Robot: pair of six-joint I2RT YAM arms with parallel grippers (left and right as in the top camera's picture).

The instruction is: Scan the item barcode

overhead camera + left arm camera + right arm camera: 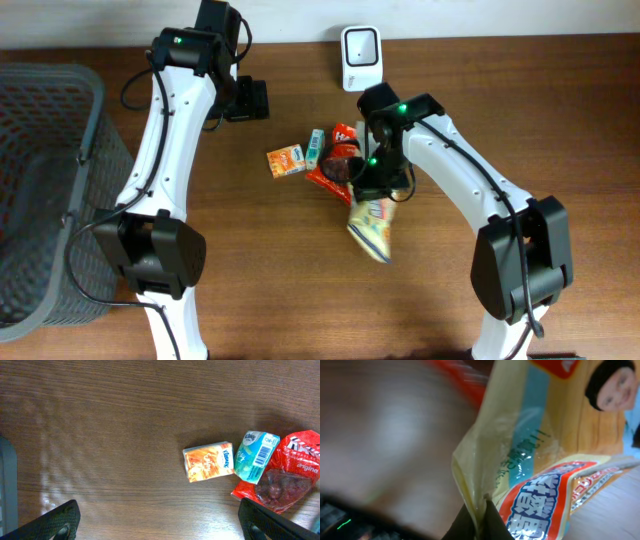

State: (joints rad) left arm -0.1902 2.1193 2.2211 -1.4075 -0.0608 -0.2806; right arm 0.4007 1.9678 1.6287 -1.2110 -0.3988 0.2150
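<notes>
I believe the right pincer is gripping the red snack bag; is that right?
Not quite: the right pincer is gripping the yellow snack bag. The right wrist view shows its yellow wrapper pinched at the edge.

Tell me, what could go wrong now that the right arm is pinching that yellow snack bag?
The right gripper pinches only a thin edge of the yellow bag, so it might slip out when lifted. The red packet lies right beside it and could get dragged along. The bag looks floppy, so its barcode may not face the scanner flat.
</notes>
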